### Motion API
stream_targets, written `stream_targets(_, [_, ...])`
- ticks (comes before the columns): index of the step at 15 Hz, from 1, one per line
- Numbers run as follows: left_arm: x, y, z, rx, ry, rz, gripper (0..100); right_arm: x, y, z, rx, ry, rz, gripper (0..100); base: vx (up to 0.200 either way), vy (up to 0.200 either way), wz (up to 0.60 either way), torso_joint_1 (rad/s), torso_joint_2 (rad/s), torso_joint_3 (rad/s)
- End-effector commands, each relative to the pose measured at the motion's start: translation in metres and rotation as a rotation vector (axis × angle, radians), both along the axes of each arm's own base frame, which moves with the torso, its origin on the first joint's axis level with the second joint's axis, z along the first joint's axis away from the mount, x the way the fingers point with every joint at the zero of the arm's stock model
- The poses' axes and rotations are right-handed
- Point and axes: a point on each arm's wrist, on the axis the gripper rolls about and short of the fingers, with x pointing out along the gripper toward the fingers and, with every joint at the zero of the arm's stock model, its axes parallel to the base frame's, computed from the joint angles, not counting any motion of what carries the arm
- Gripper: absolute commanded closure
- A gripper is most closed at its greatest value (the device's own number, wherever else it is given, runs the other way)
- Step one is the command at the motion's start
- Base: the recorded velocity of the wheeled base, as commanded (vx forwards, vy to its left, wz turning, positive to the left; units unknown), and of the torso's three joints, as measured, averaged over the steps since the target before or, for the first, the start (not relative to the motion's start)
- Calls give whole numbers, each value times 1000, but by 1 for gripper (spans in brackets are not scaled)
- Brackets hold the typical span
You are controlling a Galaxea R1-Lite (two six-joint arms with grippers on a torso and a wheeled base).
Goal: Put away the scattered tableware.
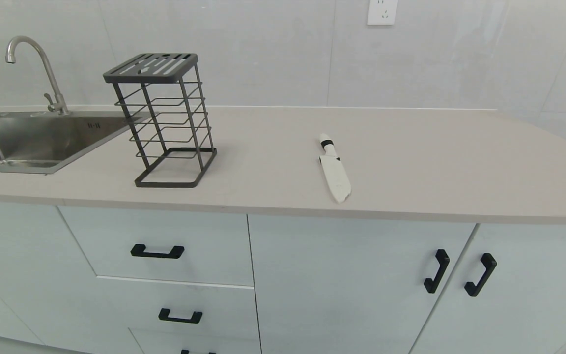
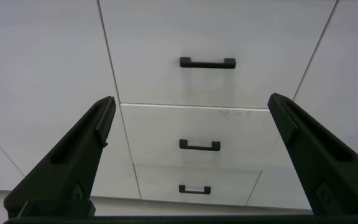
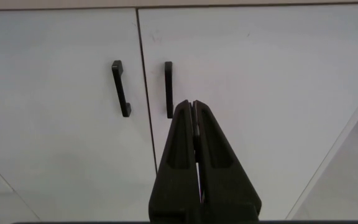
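White knife (image 1: pixel 334 169), black band at its handle, lies flat on the counter (image 1: pixel 435 162); left gripper (image 2: pixel 191 102) gapes wide, right gripper (image 3: pixel 193 106) is pinched closed.

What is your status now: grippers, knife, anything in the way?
Left gripper open, before the drawers. Right gripper shut, empty, before the cabinet doors. Knife flat on counter, right of rack. Nothing between them.
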Motion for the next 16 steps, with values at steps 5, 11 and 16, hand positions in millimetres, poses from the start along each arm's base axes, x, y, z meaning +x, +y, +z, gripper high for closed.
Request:
stream_targets(5, [0, 0, 0, -2, 1, 0, 0, 0, 0, 0, -1, 0, 0, 100, 0, 0, 0, 68, -418, -356])
stream_targets(11, [0, 0, 0, -2, 1, 2, 0, 0, 0, 0, -1, 0, 0, 100, 0, 0, 0, 125, -481, -352])
stream_targets(16, [0, 0, 0, -2, 1, 2, 0, 0, 0, 0, -1, 0, 0, 100, 0, 0, 0, 169, -509, -345])
